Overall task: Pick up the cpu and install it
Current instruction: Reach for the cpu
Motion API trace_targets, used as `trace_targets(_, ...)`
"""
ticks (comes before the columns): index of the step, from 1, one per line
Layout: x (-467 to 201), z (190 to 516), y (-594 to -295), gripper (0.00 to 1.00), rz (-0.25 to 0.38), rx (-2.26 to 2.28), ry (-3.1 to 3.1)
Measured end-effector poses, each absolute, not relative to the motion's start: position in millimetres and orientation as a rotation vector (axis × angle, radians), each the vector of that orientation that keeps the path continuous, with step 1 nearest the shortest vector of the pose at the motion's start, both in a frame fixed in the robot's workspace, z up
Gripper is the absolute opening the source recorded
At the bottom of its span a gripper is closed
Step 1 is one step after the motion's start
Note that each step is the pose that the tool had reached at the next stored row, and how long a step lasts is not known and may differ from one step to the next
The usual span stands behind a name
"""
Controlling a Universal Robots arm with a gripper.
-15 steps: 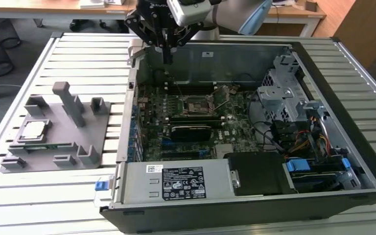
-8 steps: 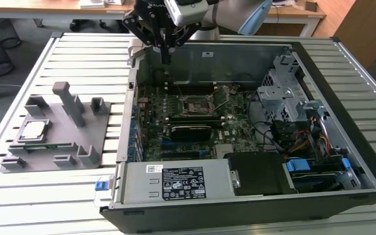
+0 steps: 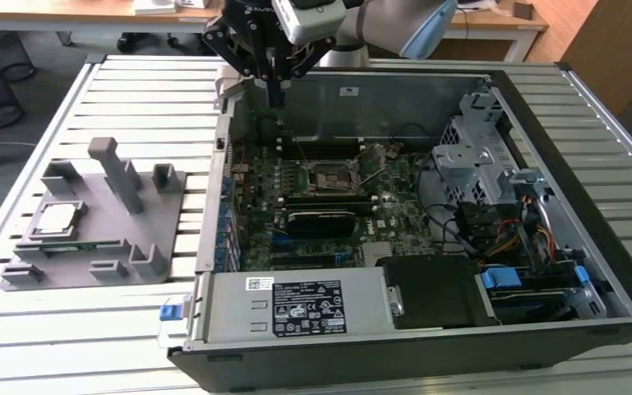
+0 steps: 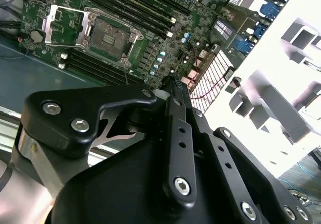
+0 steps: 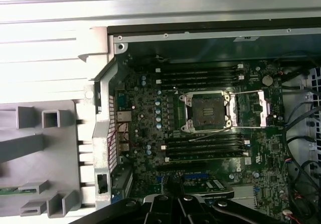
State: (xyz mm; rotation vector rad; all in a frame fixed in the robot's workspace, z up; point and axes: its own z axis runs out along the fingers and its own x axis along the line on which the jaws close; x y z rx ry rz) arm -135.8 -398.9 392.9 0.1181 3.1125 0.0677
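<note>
The black gripper (image 3: 276, 102) on the arm has its two thin fingers (image 4: 175, 108) pressed together with nothing between them. It hangs over the far left corner of the open case, just above the far edge of the board, and it's well apart from the chip.

Everything sits on a big table of pale metal slats (image 3: 129, 90). Most of that is taken up by the black tower computer case (image 3: 599, 177), lying on its side with the panel off. Inside is the green motherboard (image 3: 398, 202), and both wrist views look down on it.

At the near edge of the case is a silver boxy power supply (image 3: 294, 304) with stickers on it.

Out on the table, on the exterior view's left and just beside the case, is a grey plastic holder plate (image 3: 108, 226) with upright posts and pockets.

The square black-framed socket (image 5: 208, 111) is in the middle of the board. Its metal lid frame is swung open next to it.

The cpu (image 3: 55, 216), a small flat square with a shiny silver top, lies flat on the left part of the grey holder. A long narrow green memory stick (image 3: 75, 244) rests in a slot just nearer than it.
</note>
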Motion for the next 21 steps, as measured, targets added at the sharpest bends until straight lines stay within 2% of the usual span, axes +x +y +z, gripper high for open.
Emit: trace_targets(21,-147,392,-399,0.11,0.068,0.118,3.112)
